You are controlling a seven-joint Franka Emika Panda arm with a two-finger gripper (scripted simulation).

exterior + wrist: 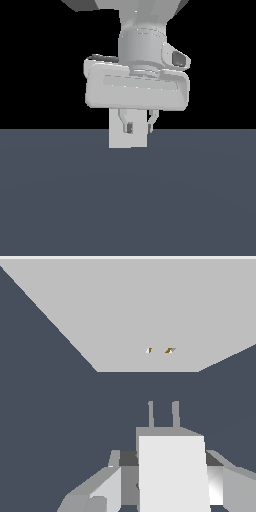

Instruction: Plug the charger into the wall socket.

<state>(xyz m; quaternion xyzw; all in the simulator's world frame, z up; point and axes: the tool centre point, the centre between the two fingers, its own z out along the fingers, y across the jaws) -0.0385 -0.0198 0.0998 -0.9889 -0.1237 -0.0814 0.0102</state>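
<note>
- White is the colour of both task things: one charger (172, 476) and one wall socket (130, 316), each counted once.
- One pincer (138, 125) hangs under the single arm, with two fingers (128, 127) in sight in the exterior view.
- One dark blue-grey counter (128, 200) fills the lower half of the exterior view.
- Two thin prongs (151, 415) stand out of the charger's front end and point toward the socket, clearly apart from it.
- Two tiny yellowish dots (149, 350) sit near the middle of the socket panel.
- The wrist view shows the charger as a block between the two fingers, with a finger close against each side; the pincer is clamped on it.
- The exterior view shows the socket (116, 136) only as a pale upright rectangle behind the fingers, with its upper part hidden by the hand; neither the dots nor the prongs can be seen there, and I cannot pick out the charger there.
- The wrist view shows the socket's face and a strip of counter between the prongs and the panel.
</note>
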